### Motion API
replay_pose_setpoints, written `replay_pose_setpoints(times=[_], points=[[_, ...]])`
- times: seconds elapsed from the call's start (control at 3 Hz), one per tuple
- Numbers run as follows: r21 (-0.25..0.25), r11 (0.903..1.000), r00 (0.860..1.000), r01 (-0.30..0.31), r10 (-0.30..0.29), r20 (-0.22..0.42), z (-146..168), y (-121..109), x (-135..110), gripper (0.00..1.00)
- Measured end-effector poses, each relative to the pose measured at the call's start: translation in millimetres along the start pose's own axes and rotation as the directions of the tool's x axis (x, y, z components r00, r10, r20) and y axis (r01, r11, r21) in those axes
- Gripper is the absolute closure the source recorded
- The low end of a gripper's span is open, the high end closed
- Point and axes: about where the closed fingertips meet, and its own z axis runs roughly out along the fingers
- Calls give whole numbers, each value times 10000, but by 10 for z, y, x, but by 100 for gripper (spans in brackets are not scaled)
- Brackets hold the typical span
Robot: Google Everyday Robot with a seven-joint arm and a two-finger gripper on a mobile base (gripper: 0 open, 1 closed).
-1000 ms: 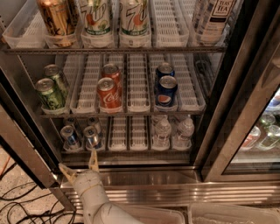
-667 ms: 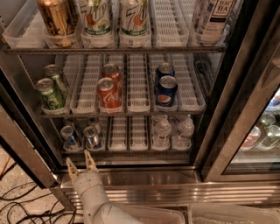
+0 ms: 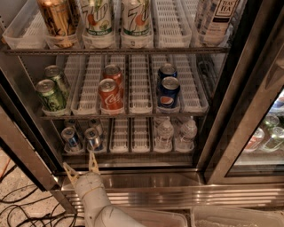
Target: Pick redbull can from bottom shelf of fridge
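Little has changed since the earlier frames: your claw is still low at the front of the fridge, outside the shelves, with its tips shifted only slightly. Its two tan fingers are spread apart with nothing between them. One points up toward the shelf edge and the other angles out to the left. The white arm rises from the bottom of the view to meet it.

You will find the redbull can at the left end of the bottom shelf, upright in its white slotted lane, just above the upper fingertip and apart from it. A second redbull can stands in the lane to its left, also at the front. More like them sit behind both, partly hidden under the rack above. No can has moved.

Further right on that shelf, past two bare lanes, stand two water bottles. On the middle rack you see green cans at the left, Coke cans in the middle and Pepsi cans to the right. The top rack carries a gold can, 7UP bottles and a tea bottle. Dark cables lie on the floor at lower left.
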Motion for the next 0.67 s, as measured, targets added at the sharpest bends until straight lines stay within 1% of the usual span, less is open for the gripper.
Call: replay_pose_setpoints(times=[0.33,0.67], points=[[-42,10000,10000,58,-58,0,4,7,-1,31],[-195,9997,9998,173,-174,-60,50,30,8,29]])
